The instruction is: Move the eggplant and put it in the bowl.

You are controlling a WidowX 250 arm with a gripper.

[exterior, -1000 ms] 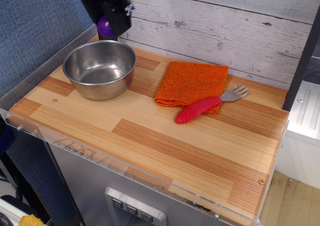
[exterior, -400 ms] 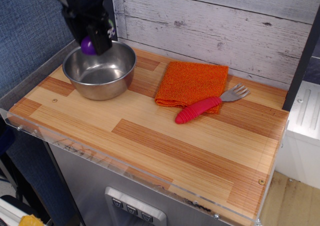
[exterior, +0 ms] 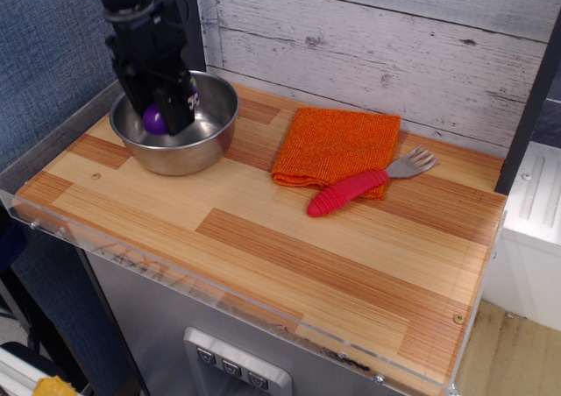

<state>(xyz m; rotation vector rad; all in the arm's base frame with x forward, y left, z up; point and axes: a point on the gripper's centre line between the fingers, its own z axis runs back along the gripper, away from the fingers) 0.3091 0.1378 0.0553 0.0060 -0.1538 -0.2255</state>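
Only one view here, observation.image, so it gets covered top to bottom.

The gripper (exterior: 159,116) is reached down into the stainless-steel bowl (exterior: 215,137) at the back-left corner of the wooden tabletop (exterior: 289,238). The purple eggplant (exterior: 154,119) is seen tucked against the fingers, inside the rim, on the bowl's left side. The jaws look clamped on it, since the purple shows as a rounded patch beside the black fingers; whether it's touching the bowl's floor can't be told from this angle. It'll probably be let go from low down so it doesn't bounce out or roll, which a glossy round toy would likely do if dropped from higher up.

The orange cloth (exterior: 336,144) is laid flat to the right of the bowl, well apart from it, and the red-handled fork (exterior: 368,184) is rested partly on the cloth's front edge with the tines pointed right. Neither is in the way of anything.

Judged from this, the carry part looks basically done and only any further lowering that's needed, the release and a straight lift out are left. The main risk would be the fingers catching the bowl's rim on the way up and dragging it.
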